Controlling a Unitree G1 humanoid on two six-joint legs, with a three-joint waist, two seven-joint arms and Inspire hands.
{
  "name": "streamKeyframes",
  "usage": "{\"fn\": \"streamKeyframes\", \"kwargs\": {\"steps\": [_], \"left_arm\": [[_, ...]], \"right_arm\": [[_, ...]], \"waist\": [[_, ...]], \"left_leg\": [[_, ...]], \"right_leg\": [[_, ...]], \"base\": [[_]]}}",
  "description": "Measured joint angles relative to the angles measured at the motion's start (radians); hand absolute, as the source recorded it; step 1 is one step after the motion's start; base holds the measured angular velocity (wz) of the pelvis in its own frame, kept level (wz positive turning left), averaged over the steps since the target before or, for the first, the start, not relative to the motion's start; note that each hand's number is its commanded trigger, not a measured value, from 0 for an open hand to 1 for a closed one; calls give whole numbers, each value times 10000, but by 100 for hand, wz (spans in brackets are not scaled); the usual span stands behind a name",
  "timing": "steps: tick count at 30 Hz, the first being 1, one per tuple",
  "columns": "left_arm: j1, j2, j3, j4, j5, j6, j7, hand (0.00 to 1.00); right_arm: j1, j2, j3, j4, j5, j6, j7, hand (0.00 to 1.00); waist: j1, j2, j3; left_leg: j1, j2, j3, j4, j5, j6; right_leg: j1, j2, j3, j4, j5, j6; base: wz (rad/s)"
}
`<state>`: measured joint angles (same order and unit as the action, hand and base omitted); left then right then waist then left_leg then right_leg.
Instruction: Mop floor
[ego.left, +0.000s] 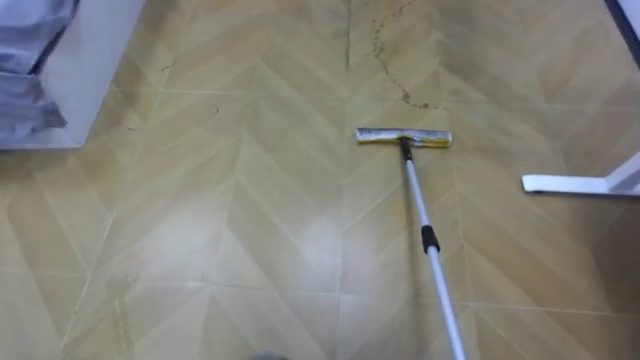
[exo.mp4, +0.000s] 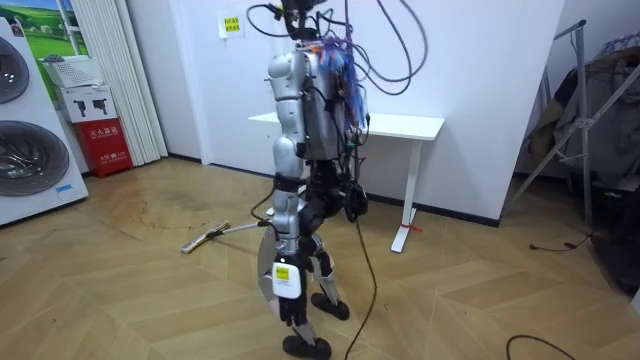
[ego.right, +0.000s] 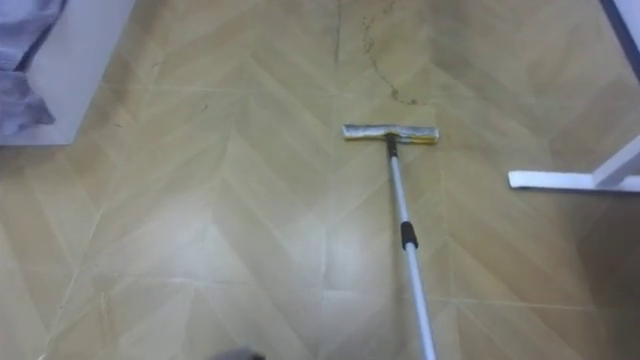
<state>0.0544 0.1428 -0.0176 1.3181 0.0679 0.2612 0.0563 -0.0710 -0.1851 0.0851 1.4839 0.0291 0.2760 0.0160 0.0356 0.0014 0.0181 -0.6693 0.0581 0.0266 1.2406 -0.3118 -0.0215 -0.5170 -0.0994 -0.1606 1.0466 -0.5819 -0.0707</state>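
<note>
Honey-coloured wood laid in a herringbone pattern makes up the floor (ego.left: 200, 230), and on it we see the flat mop (ego.left: 418, 200) stretched out ahead of the robot. Its mop head (ego.left: 403, 137), a narrow pale strip with yellowish ends, lies flat on the boards, crosswise to the pole (ego.left: 446, 300). The pole is silver with a black collar (ego.left: 429, 239) and runs off the lower edge of the eye views, slanting slightly to the robot's right. Just beyond the mop head we make out a thin dark trail of dirt (ego.left: 392, 65) winding away across the boards. A white table foot (ego.left: 570, 184) rests on the floor to the right, well apart from the mop, and a white unit (ego.left: 90, 60) stands at the far left. In the room view the robot stands upright before a white tabletop (exo.mp4: 400, 125), turned toward the room view's left, where the mop reaches out over the floor and washing machines (exo.mp4: 30, 150) stand by the wall. Its right hand (exo.mp4: 278, 208) is low by the hip near the pole's upper end; we cannot tell whether it is spread or clasped round anything.
</note>
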Motion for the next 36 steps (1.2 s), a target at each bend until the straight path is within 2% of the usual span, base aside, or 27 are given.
{"fn": "streamKeyframes", "kwargs": {"steps": [1, 2, 4, 7, 10, 11, 12, 13, 14, 15, 16, 17, 18, 20, 22, 23, 24, 25, 27, 28, 29, 31, 32, 33, 34, 35, 36], "left_arm": [[31, 7, -123, 102, -56, -4, -24, 0], [23, 24, -221, 94, -218, -6, -50, 0], [-85, 57, -446, 38, -370, -55, -243, 0], [-82, 189, -441, -14, -351, -215, -516, 0], [-5, 188, -483, 14, -311, -213, -842, 0], [-7, 190, -481, 18, -307, -223, -1032, 0], [-37, 187, -457, 26, -273, -221, -1153, 0], [-73, 162, -423, 38, -243, -217, -1179, 0], [-88, 155, -420, 37, -241, -215, -1170, 0], [-153, 148, -418, 23, -242, -227, -1113, 0], [-185, 148, -418, 9, -245, -232, -1077, 0], [-245, 158, -426, -70, -246, -287, -1005, 0], [-311, 125, -462, -148, -253, -330, -838, 0], [-328, 42, -676, -225, -330, -431, -645, 0], [-311, -66, -801, -210, -373, -424, -534, 0], [-270, -177, -809, -198, -370, -382, -447, 0], [-271, -267, -813, -209, -360, -342, -431, 0], [-285, -283, -801, -213, -364, -342, -437, 0], [-364, -223, -770, -218, -430, -341, -357, 0], [-378, -215, -787, -218, -517, -341, -307, 0], [-392, -194, -820, -219, -763, -341, -251, 0], [-449, -88, -750, -219, -997, -339, -159, 0], [-453, 22, -841, -222, -1135, -338, -109, 0], [-449, 185, -860, -224, -1361, -340, -50, 0], [-443, 368, -842, -231, -1512, -341, -25, 0], [-455, 458, -840, -250, -1511, -343, -22, 0], [-431, 596, -828, -252, -1501, -363, -17, 0]], "right_arm": [[-383, -170, 28, -10, 8, 8, -76, 100], [-607, -250, 58, -15, 44, 15, -126, 100], [-1127, -526, 234, -159, 372, -5, -138, 100], [-1780, -522, 610, -360, 1351, -253, -36, 100], [-1590, -473, 741, -420, 2091, -359, 235, 100], [-1233, -552, 718, -412, 2334, -344, 295, 100], [-764, -691, 695, -250, 2405, -356, 385, 100], [-548, -877, 707, 116, 2390, -345, 468, 100], [-423, -975, 724, 282, 2390, -341, 513, 100], [1, -1055, 901, 325, 2389, -250, 499, 100], [235, -1055, 931, 318, 2392, -178, 486, 100], [578, -983, 922, 321, 2434, -10, 484, 100], [828, -836, 904, 320, 2548, 113, 491, 100], [1155, -567, 887, 296, 2637, 113, 488, 100], [1304, -334, 888, 316, 2743, 115, 352, 100], [1304, -249, 877, 342, 2729, 162, 255, 100], [1299, -226, 855, 325, 2706, 223, 185, 100], [1223, -228, 791, 313, 2654, 256, 163, 100], [481, -284, 508, 320, 2311, 404, 12, 100], [279, -339, 514, 323, 2303, 448, -43, 100], [-215, -512, 498, 334, 2243, 506, -154, 100], [-1058, -826, 477, 354, 2031, 659, -290, 100], [-1668, -1083, 511, 327, 2029, 649, -382, 100], [-2205, -1264, 534, 197, 2103, 565, -467, 100], [-2476, -1351, 594, -33, 2252, 400, -501, 100], [-2595, -1395, 616, -183, 2387, 252, -488, 100], [-2835, -1415, 596, -391, 2496, 52, -444, 100]], "waist": [[59, -54, 40], [140, -73, 74], [306, 45, 91], [577, -27, 67], [539, -53, 1], [535, -73, -100], [462, -58, -185], [468, -14, -204], [472, -9, -198], [461, 105, -177], [452, 222, -203], [397, 413, -176], [149, 577, -120], [-187, 777, -113], [-163, 758, -108], [-163, 782, -94], [-128, 789, -89], [-71, 807, -103], [-24, 611, 14], [-12, 496, 71], [37, 521, 38], [292, 330, 109], [452, 233, 121], [570, 44, 158], [699, -47, 134], [769, -69, 114], [963, -230, 179]], "left_leg": [[-381, 25, -16, 670, 634, 15], [-549, 38, -12, 909, 900, 6], [-966, -13, 90, 521, 888, 65], [-1069, -402, 271, -3024, 847, 87], [-933, -616, 369, -3700, 947, 140], [-783, -756, 529, -3891, 886, 243], [-513, -1004, 755, -4068, 609, 757], [-344, -1175, 1026, -4090, 322, 1235], [-304, -1280, 1106, -4049, 232, 1372], [-209, -1449, 1093, -3884, -66, 1459], [-183, -1465, 1050, -3810, -260, 1539], [-154, -1487, 948, -3732, -487, 1621], [-120, -1506, 863, -3746, -591, 1692], [-87, -1586, 736, -3845, -727, 1715], [71, -1618, 737, -3897, -928, 1638], [254, -1618, 682, -3858, -1226, 1564], [348, -1574, 562, -3685, -1445, 1439], [379, -1566, 469, -3610, -1499, 1368], [448, -1545, 428, -3083, -1616, 1143], [425, -1526, 428, -2876, -1623, 1129], [298, -1415, 441, -2349, -1620, 1094], [-45, -1283, 525, -1317, -1415, 734], [-349, -1142, 517, -550, -1216, 426], [-703, -998, 509, 186, -827, 191], [-1088, -850, 438, 376, -812, 130], [-1312, -790, 423, 227, -856, 202], [-1729, -698, 422, -383, -865, 217]], "right_leg": [[-38, 82, 129, 289, -142, -17], [-70, 187, 270, 392, -182, -43], [-83, 355, 394, 533, -246, -122], [-177, 342, 591, 315, -363, 63], [141, 118, 657, -135, -455, 258], [390, 78, 833, -506, -353, 435], [668, -4, 1177, -732, -213, 562], [482, -49, 1648, -263, -75, 732], [188, -53, 1862, 321, 219, 850], [-355, -15, 2184, 1504, 1063, 940], [-611, 42, 2229, 1864, 1408, 930], [-1268, 223, 2249, 2213, 1575, 917], [-1964, 285, 2123, 2144, 1561, 917], [-2807, 302, 1808, 1055, 1595, 889], [-3169, 427, 1709, -819, 1981, 733], [-3181, 533, 1603, -1560, 2680, 521], [-3052, 562, 1465, -1546, 2930, 303], [-2995, 568, 1380, -1527, 2851, 220], [-2877, 504, 1246, -1095, 2368, 25], [-2841, 506, 1229, -992, 2228, -9], [-2782, 548, 1160, -785, 1962, -119], [-2784, 596, 1194, -319, 1541, -248], [-2789, 690, 1187, -57, 1320, -297], [-2765, 807, 1208, 143, 1122, -356], [-2686, 966, 1238, 164, 1021, -359], [-2633, 1006, 1244, 162, 982, -367], [-2476, 1024, 1230, 142, 953, -326]], "base": [[-9], [-5], [6], [5], [5], [35], [37], [24], [5], [0], [0], [10], [20], [20], [-20], [-18], [-17], [-17], [-14], [0], [0], [-4], [-7], [3], [9], [13], [7]]}}
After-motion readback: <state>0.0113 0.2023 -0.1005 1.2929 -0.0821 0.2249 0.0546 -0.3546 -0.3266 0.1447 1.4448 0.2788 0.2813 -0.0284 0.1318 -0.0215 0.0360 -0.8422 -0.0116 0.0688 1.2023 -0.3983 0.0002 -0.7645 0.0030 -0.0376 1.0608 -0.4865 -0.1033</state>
